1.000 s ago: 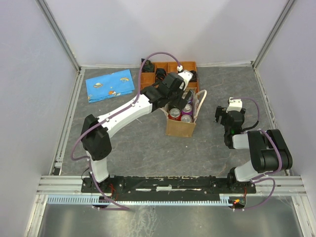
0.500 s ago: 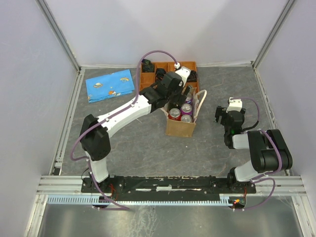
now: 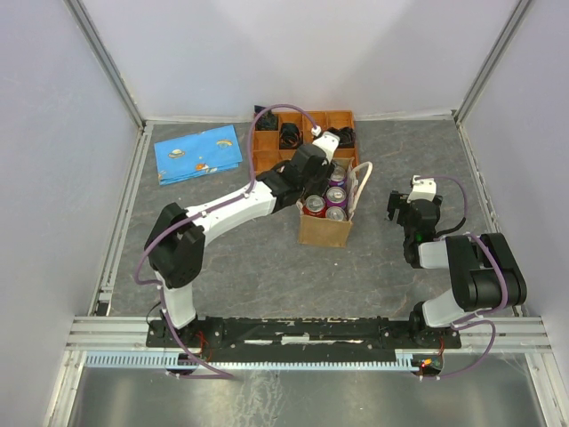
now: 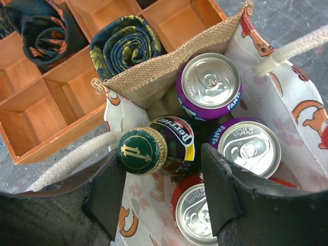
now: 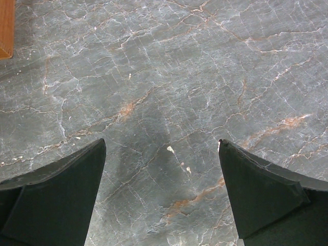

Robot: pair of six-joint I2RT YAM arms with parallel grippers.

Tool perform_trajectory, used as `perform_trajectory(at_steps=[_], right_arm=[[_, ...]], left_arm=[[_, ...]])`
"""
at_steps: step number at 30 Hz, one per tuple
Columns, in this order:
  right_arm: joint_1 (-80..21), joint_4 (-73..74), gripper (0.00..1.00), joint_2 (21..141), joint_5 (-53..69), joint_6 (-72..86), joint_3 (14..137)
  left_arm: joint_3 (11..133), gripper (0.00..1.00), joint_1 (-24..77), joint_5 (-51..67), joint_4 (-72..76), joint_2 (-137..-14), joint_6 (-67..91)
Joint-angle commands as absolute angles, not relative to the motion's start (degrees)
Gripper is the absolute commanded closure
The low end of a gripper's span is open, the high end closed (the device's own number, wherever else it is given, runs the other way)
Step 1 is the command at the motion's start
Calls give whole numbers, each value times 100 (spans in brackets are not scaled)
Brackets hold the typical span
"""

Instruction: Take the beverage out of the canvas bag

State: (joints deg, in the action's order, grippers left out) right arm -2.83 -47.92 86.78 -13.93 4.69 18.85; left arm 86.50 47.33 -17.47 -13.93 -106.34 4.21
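Note:
The canvas bag (image 3: 324, 229) stands mid-table, and its woven wall (image 4: 169, 72) and cream handles show in the left wrist view. Inside are a dark bottle with a green and gold cap (image 4: 142, 151), two purple cans (image 4: 209, 84) and two red cans (image 4: 197, 218). My left gripper (image 4: 163, 170) hangs in the bag's mouth, jaws on either side of the bottle's neck. The left finger (image 4: 105, 200) is against the cap; the right finger (image 4: 225, 189) stands apart from the bottle. My right gripper (image 5: 161, 148) is open over bare table, holding nothing.
An orange compartment tray (image 3: 267, 142) sits just behind the bag, with rolled patterned cloths (image 4: 125, 48) in its cells. A blue printed cloth (image 3: 197, 153) lies at the back left. Metal rails edge the table on both sides.
My left gripper has dropped lower into the bag's mouth and its jaws have narrowed around the bottle's neck. The right arm has not moved.

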Motion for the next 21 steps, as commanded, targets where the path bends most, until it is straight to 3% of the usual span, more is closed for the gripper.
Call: perform_trajectory(at_steps=[1, 15, 17, 21], right_arm=[[-264, -4957, 1, 8617, -1336, 485, 2054], [-259, -4957, 1, 8606, -1336, 481, 2057], [-263, -4957, 1, 8609, -1336, 487, 2057], [-262, -4957, 1, 8611, -1336, 491, 2055]], left_arm=[[8440, 37, 4729, -1951, -430, -10599, 447], [8273, 46, 4727, -2505, 341, -10805, 318], [8315, 55, 4724, -2478, 347, -10847, 296], [8343, 86, 4727, -2449, 252, -10892, 310]])
